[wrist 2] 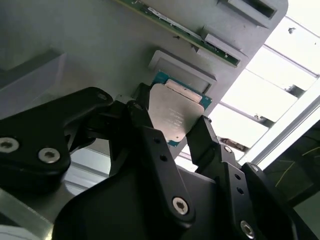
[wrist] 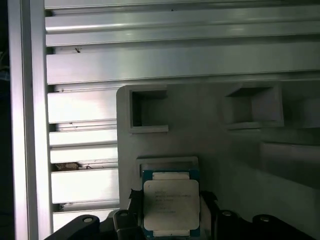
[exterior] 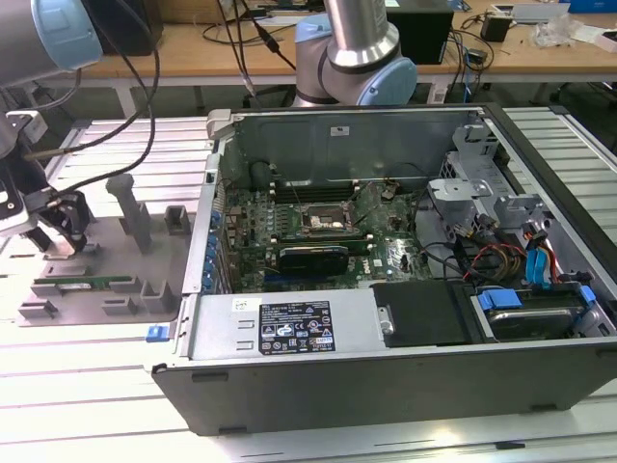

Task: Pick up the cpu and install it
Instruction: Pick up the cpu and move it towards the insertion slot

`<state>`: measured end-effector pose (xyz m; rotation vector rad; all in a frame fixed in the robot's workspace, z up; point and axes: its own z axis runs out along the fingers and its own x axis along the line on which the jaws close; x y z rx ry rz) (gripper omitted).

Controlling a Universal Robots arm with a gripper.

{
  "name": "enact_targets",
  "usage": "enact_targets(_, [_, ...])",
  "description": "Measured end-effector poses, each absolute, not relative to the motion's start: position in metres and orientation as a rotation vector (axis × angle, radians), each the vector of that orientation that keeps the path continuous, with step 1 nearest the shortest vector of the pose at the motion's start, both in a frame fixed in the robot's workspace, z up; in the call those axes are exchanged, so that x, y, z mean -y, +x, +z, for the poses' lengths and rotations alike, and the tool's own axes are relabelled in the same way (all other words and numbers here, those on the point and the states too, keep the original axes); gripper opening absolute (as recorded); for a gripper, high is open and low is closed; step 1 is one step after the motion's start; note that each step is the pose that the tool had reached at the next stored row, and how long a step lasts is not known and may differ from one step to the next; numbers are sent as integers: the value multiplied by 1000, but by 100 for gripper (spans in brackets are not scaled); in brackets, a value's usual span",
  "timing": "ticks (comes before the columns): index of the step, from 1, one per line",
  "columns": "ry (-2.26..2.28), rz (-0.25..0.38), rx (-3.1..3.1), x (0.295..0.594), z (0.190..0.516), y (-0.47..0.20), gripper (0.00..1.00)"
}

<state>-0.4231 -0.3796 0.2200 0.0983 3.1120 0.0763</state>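
Second wrist view, cpu [wrist 2: 175, 117], silver lid w/ faint print, unreadable, clamped at two edges betw. black gripper [wrist 2: 171, 119] fingers, by grey fixture tray [wrist 2: 75, 45] pocket, exterior view, open pc case [exterior: 386, 386], sticker [exterior: 296, 329] illegible.

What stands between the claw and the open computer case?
In the exterior view, grey upright posts stand between the claw and the computer case.

In the exterior view, the tray [exterior: 106, 253] lies on the counter [exterior: 77, 386] at nine o'clock of the computer case [exterior: 386, 381]. The cpu [wrist: 171, 205] is held just off the tray's pocket, with the pincer [exterior: 58, 231] over it.
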Motion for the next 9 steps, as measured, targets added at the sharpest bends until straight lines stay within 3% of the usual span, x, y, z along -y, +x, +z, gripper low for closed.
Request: enact_targets(9, [98,76,-3112,380,249,-423,54])
